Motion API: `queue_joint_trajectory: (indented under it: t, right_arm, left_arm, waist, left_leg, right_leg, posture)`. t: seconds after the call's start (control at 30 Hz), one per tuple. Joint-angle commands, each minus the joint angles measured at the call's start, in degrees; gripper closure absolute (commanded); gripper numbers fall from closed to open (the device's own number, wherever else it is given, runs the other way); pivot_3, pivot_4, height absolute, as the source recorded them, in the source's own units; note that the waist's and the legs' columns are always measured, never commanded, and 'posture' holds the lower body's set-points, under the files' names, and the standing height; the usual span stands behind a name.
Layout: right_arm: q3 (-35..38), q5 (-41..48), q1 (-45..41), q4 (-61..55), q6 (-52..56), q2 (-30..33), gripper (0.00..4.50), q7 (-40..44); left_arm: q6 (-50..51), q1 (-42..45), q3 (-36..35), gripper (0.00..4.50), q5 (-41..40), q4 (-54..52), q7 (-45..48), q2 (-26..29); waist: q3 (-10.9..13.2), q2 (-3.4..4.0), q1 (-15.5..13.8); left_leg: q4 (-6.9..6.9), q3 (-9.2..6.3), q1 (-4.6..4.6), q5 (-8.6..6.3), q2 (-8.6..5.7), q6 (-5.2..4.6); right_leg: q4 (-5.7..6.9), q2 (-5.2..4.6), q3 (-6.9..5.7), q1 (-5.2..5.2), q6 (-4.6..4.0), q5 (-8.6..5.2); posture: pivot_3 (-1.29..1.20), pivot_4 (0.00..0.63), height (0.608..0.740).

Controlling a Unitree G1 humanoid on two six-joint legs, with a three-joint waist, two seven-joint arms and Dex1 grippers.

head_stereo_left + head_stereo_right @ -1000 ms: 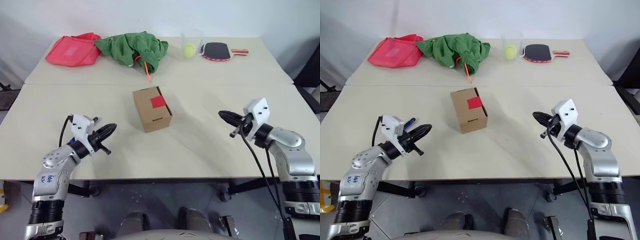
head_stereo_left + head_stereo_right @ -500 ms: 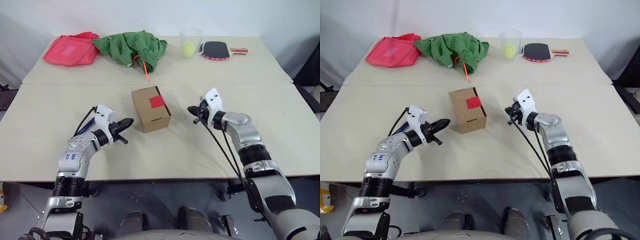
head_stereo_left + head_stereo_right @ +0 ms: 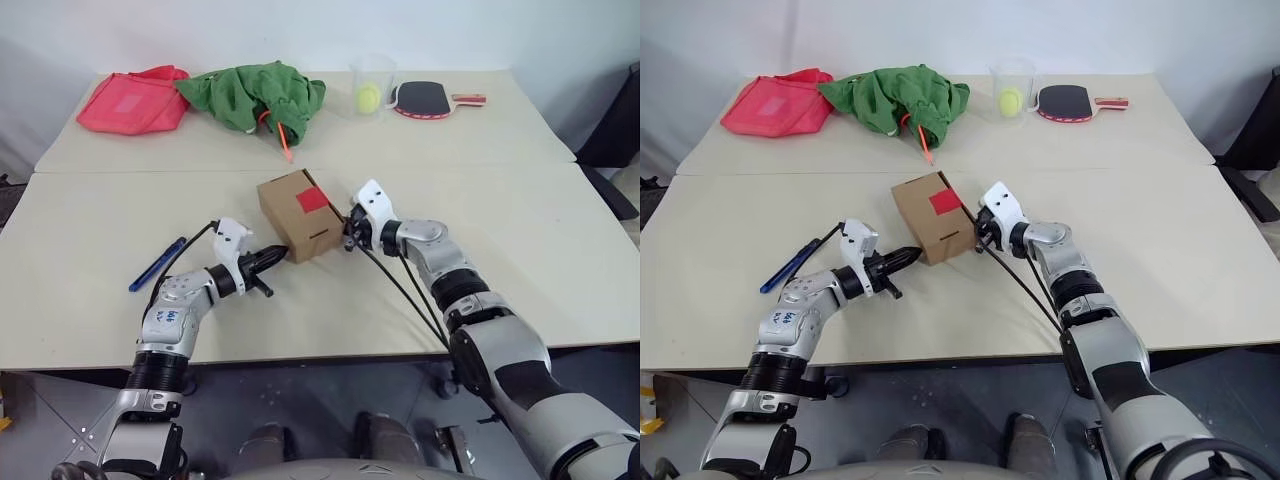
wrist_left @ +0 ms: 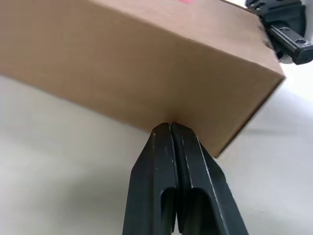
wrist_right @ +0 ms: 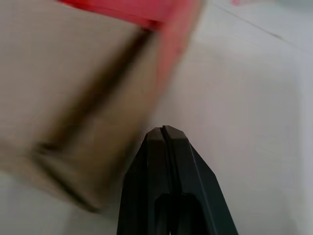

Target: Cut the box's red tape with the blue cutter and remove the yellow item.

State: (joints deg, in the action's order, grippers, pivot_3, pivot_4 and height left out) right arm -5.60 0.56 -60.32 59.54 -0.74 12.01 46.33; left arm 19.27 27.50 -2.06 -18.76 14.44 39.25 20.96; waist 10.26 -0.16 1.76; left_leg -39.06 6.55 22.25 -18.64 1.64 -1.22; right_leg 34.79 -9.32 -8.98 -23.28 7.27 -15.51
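Nearest, the left gripper (image 3: 278,256) has its two black fingers pressed flat together with nothing between them, tips against the lower near-left wall of the box (image 3: 298,215); the left wrist view shows them touching the cardboard low on that face. Out on that arm's left, well apart from the carton, the blue cutter (image 3: 158,264) lies flat on the table (image 3: 520,230), its long axis running diagonally from near-left to far-right, so its far end points roughly toward the box. The left arm is plainly the nearer one to it; my judgement is that the next move calls for that gripper to stay shut against the carton as both arms shift it nearer. The right gripper (image 3: 348,237) is likewise closed and empty, set just at the box's right face, so the carton sits between the two arms. The red tape (image 3: 312,199) sits on the box's top, running over the right edge, uncut. The flaps look closed, so the yellow item is hidden.
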Motion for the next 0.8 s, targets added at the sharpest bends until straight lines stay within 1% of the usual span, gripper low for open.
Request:
queue_joint_trajectory:
  t: [0.03, 0.17, 0.3, 0.4, 0.6, 0.8]
  right_arm:
    - [-1.03, 1.24, 3.01, -10.34, 3.43, 0.67, 4.50, 5.07]
    - [-1.95, 1.55, 9.17, -21.88, 8.75, 2.72, 4.50, 6.60]
    - [-2.44, 1.43, 13.04, -28.48, 12.40, 4.40, 4.50, 7.26]
    - [-3.33, 1.23, 16.00, -33.54, 13.98, 6.11, 4.50, 8.20]
    - [-3.83, 1.69, 17.52, -39.25, 15.68, 7.61, 4.50, 8.51]
    - [-4.98, 2.05, 18.24, -44.11, 18.10, 8.03, 4.50, 9.57]
  left_arm:
    - [0.65, 1.08, 0.51, 4.45, -0.69, -3.56, 1.67, 0.19]
    - [3.58, 0.57, 1.36, 4.45, -1.22, -7.14, 3.17, 0.98]
    - [7.20, -0.50, 1.84, 4.45, -1.74, -11.40, 2.93, 1.10]
    - [11.79, -2.29, 2.33, 4.45, -2.78, -16.90, 2.59, 1.56]
    - [19.75, -7.57, 1.99, 4.45, -4.85, -26.42, 1.56, 3.31]
    - [23.77, -11.00, -0.03, 4.45, -6.38, -30.33, -0.37, 4.24]
  waist:
    - [0.00, 0.00, -0.04]
    - [0.00, 0.00, -0.12]
    - [0.00, 0.00, -0.04]
    - [0.00, 0.00, -0.07]
    - [0.00, -0.01, -0.07]
    - [0.00, -0.01, -0.13]
  left_leg:
    - [0.00, -0.01, 0.00, 0.00, 0.01, 0.00]
    - [0.00, -0.02, 0.03, 0.00, 0.01, 0.00]
    - [-0.01, 0.04, 0.04, 0.00, 0.01, 0.00]
    - [0.00, 0.04, 0.04, 0.00, 0.01, 0.01]
    - [-0.01, 0.04, 0.04, -0.01, 0.05, 0.02]
    - [-0.01, -0.04, 0.02, -0.01, 0.07, 0.02]
  right_leg:
    - [0.01, 0.00, 0.00, -0.01, 0.00, 0.00]
    - [0.01, 0.00, -0.01, -0.03, 0.00, 0.00]
    - [0.07, 0.00, 0.05, -0.11, 0.00, 0.00]
    - [0.07, 0.00, 0.07, -0.12, 0.00, 0.00]
    - [0.07, 0.00, 0.12, -0.16, -0.01, 0.00]
    - [0.08, 0.00, 0.20, -0.19, -0.01, -0.01]
  posture:
    - [0.00, 0.150, 0.740]
    - [0.00, 0.150, 0.740]
    - [0.00, 0.150, 0.740]
    - [0.00, 0.150, 0.740]
    - [0.00, 0.150, 0.740]
    - [0.00, 0.150, 0.740]
